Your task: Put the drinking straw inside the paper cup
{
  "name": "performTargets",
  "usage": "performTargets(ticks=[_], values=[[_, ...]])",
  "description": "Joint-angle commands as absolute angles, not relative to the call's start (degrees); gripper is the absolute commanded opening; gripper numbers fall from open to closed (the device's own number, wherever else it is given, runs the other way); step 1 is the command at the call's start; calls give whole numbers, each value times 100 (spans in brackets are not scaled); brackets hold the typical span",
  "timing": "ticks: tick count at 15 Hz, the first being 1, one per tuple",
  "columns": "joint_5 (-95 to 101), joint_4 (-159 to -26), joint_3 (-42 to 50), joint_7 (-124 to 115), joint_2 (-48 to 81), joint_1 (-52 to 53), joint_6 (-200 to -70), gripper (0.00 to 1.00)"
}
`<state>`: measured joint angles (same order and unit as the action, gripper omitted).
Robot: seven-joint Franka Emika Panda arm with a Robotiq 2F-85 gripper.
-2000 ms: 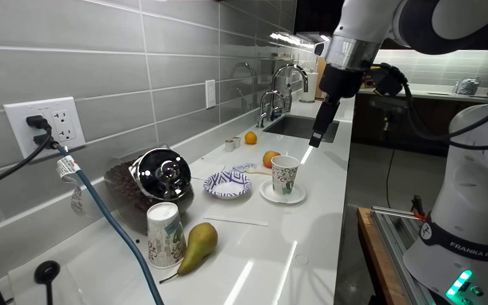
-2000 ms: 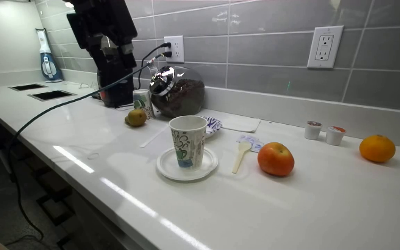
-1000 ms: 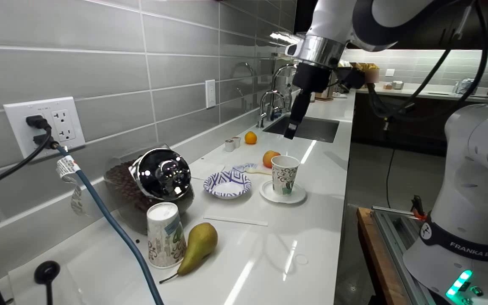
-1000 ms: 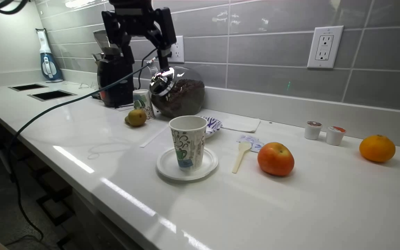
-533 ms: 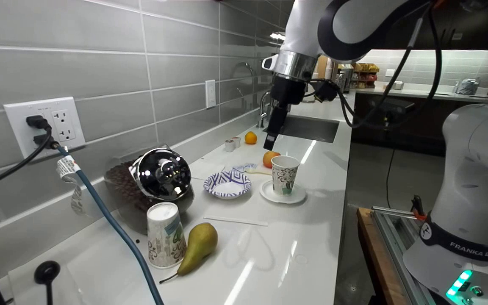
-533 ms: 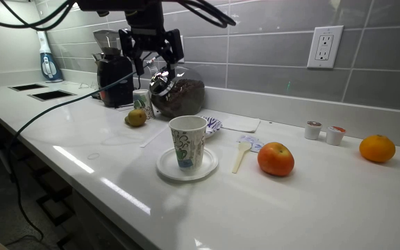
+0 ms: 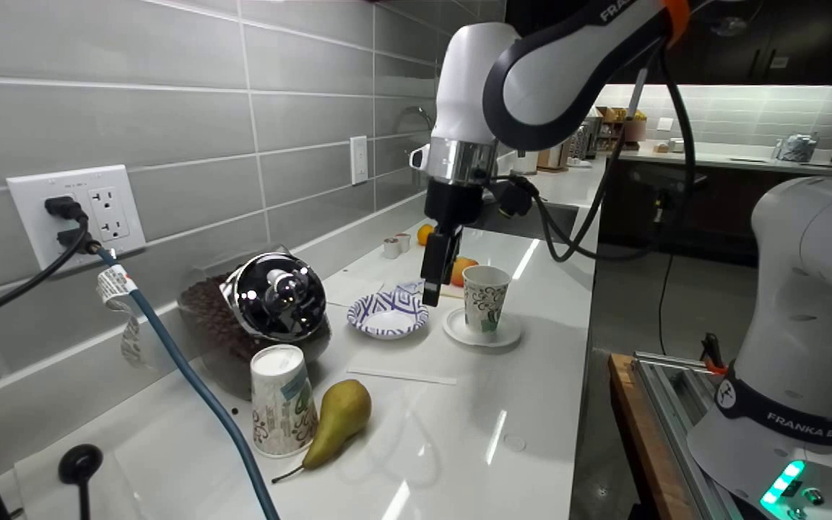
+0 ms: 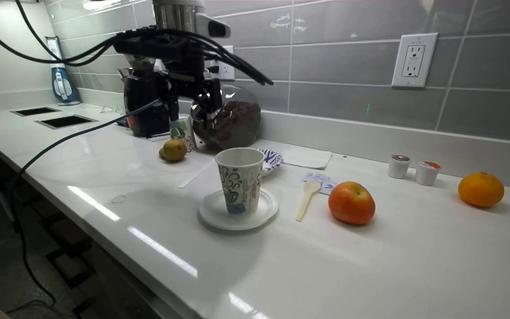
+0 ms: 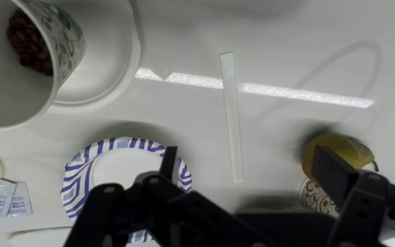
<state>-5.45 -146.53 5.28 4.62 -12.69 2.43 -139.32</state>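
The drinking straw, a thin white wrapped strip, lies flat on the counter in both exterior views (image 7: 401,376) (image 8: 196,173) and in the wrist view (image 9: 232,120). A paper cup with a printed swirl pattern stands upright on a small white plate in both exterior views (image 7: 486,300) (image 8: 241,181). The wrist view shows dark beans inside this cup (image 9: 65,48). My gripper (image 7: 430,289) is open and empty above the counter, between bowl and cup. In the wrist view the straw lies between the spread fingers (image 9: 252,164), well below them.
A patterned bowl (image 9: 70,178) lies under my left-hand finger in the wrist view. A pear (image 7: 344,415) and an upside-down cup (image 7: 282,404) stand beside a tilted bean jar (image 8: 237,124). A spoon (image 8: 309,195), wipes and an apple-like fruit (image 8: 351,202) lie beyond. A blue cable (image 7: 192,375) crosses the foreground.
In the exterior views my arm has swung in over the counter toward the bowl and straw and has come lower. The gripper stays open. The straw and cup have not moved.
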Motion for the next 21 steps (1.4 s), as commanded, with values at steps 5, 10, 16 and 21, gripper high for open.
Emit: performTargets(ticks=[5,10,16,21], values=[[-621,-14526,208,280,-531,170,-14114,100],[-613,-14418,212,158,-230,130,-14346,100],[-668,-14209,110,200,462,169,-15078,100],[-591,-13962,-25,177,943,171,-15323,86]])
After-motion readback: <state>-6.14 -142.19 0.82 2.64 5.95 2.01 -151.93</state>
